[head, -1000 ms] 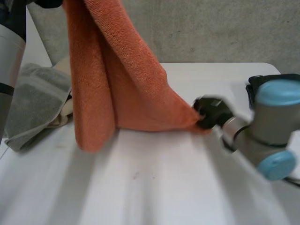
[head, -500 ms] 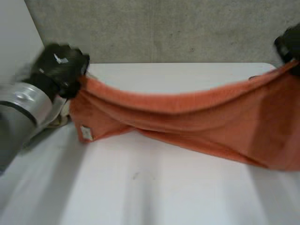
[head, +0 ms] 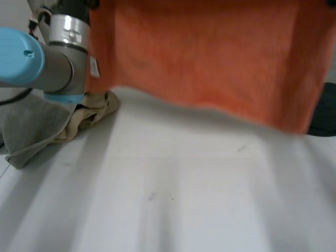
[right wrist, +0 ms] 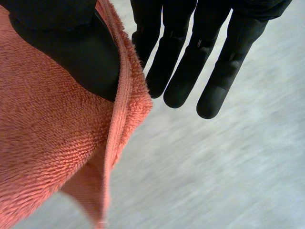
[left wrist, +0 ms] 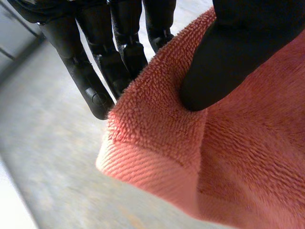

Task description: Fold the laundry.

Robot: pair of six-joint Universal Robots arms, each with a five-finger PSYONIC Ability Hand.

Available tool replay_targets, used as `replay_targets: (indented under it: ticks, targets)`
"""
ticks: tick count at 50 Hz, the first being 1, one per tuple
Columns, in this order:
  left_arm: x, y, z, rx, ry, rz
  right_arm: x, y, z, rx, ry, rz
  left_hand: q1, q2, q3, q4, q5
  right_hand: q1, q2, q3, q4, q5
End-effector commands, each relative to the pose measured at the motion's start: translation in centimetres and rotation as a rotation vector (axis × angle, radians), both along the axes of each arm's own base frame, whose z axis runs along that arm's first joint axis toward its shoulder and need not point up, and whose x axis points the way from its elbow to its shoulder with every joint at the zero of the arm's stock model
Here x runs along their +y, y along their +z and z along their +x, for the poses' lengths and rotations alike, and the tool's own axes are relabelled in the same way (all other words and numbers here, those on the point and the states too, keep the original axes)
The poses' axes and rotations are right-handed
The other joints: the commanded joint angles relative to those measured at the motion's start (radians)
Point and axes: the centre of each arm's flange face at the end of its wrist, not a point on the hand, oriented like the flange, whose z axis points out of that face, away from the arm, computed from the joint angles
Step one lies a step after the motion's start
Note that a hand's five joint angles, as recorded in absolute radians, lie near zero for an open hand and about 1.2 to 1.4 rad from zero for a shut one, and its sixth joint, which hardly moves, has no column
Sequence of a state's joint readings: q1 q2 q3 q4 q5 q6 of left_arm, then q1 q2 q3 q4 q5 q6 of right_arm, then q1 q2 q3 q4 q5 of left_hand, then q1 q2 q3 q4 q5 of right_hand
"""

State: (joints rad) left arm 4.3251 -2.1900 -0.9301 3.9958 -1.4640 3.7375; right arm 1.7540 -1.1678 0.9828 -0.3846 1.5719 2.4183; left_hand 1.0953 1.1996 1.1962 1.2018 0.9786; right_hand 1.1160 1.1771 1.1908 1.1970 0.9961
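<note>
The towel (head: 210,58) hangs spread above the table (head: 173,205), long axis nine to three. The left hand (left wrist: 228,62) and right hand (right wrist: 71,52) each have fingers (left wrist: 90,71) clamped on a top corner.

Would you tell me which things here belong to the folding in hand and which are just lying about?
In the job: orange towel, held up spread; left hand, pinching a corner; right hand, pinching an edge.
Lying about: grey towel and beige cloth, heaped on the table by the left arm; probably laundry waiting its turn.
</note>
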Motion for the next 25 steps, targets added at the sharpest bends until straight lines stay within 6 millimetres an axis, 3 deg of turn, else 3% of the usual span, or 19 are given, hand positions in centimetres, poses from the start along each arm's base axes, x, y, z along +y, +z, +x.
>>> replay_targets:
  ticks: [1,4,5,7,8,11,12,16,20,25]
  targets:
    - [0.3,-1.5,0.5,0.049,-0.032,0.071,1.9,-0.7,0.6,0.026,0.056,0.010,0.301,0.197,0.200,0.194,0.243,0.280,0.219,0.205,0.199,0.226]
    - [1.3,-3.1,1.2,0.039,-0.052,0.153,2.1,-4.1,0.5,0.053,0.065,0.134,0.301,0.197,0.200,0.194,0.243,0.280,0.219,0.205,0.199,0.226]
    - [1.9,-4.4,1.6,0.027,-0.054,0.207,2.4,-6.0,0.5,0.067,0.068,0.215,0.301,0.197,0.200,0.194,0.243,0.280,0.219,0.205,0.199,0.226]
    - [2.6,-6.0,1.8,0.008,-0.052,0.261,2.8,-8.1,0.2,0.081,0.068,0.297,0.301,0.197,0.200,0.194,0.243,0.280,0.219,0.205,0.199,0.226]
    - [3.3,-7.8,1.8,-0.014,-0.057,0.315,3.4,-9.9,0.2,0.094,0.077,0.374,0.301,0.197,0.200,0.194,0.243,0.280,0.219,0.205,0.199,0.226]
    - [4.6,-11.2,2.1,-0.055,-0.055,0.414,4.5,-12.8,0.1,0.116,0.092,0.489,0.301,0.197,0.200,0.194,0.243,0.280,0.219,0.205,0.199,0.226]
    - [5.6,-13.4,2.4,-0.083,-0.054,0.480,5.3,-14.6,0.1,0.128,0.108,0.555,0.301,0.197,0.200,0.194,0.243,0.280,0.219,0.205,0.199,0.226]
    - [7.9,-17.0,3.3,-0.127,-0.052,0.599,6.4,-18.2,-0.2,0.146,0.148,0.679,0.301,0.197,0.200,0.194,0.243,0.280,0.219,0.205,0.199,0.226]
    - [9.3,-18.8,3.8,-0.150,-0.049,0.663,5.6,-21.7,-1.4,0.087,0.168,0.797,0.301,0.197,0.200,0.194,0.243,0.280,0.219,0.205,0.199,0.226]
    - [9.8,-18.6,4.1,-0.144,-0.048,0.667,4.7,-23.9,-1.7,-0.076,0.213,0.903,0.301,0.197,0.200,0.194,0.243,0.280,0.219,0.205,0.199,0.226]
